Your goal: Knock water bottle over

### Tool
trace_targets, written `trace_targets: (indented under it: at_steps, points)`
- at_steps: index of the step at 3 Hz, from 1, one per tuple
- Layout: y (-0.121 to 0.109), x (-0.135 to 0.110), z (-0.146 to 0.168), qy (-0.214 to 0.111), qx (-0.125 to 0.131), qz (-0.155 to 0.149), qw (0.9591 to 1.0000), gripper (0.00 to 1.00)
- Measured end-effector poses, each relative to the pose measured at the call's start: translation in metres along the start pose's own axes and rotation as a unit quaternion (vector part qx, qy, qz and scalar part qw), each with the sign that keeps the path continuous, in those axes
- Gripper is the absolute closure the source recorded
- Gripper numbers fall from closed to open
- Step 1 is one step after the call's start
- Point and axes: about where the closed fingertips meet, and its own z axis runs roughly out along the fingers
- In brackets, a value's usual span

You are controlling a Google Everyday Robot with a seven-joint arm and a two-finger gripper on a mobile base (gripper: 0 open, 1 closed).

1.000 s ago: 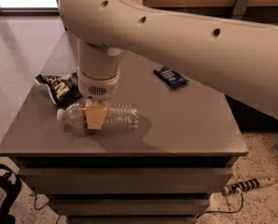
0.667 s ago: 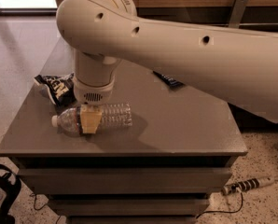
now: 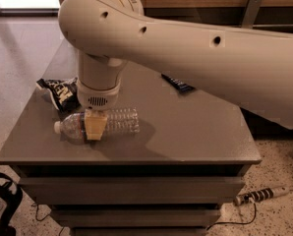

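Now the water bottle [image 3: 119,121] lies on its side on the grey table [image 3: 195,136], near the front left part of the top. Its white cap [image 3: 57,127] points toward the table's left edge and its ribbed clear body stretches out to the right. The gripper [image 3: 96,125] hangs straight down from the thick cream-coloured arm [image 3: 195,48], and its tan tip sits right in front of the bottle, covering the stretch just behind the neck. From this angle one cannot tell whether the gripper is spread or pressed together, nor whether it pinches the bottle or only rests against it. Just behind the bottle's cap end lies a dark blue snack bag [image 3: 58,92], crumpled, close to the bottle. Farther back on the table, partly under the arm, a small dark flat packet [image 3: 178,84] lies well apart from the bottle. On the floor at the lower right lies a power strip [image 3: 259,195] with its cord.
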Motion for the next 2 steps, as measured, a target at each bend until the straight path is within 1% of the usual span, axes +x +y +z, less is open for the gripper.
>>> trace_targets:
  at_steps: [1, 2]
  points:
    - [0.0007, -0.0002, 0.0002, 0.0, 0.0, -0.001, 1.0, 0.36]
    - [0.0012, -0.0004, 0.0003, 0.001, 0.0, -0.001, 1.0, 0.14]
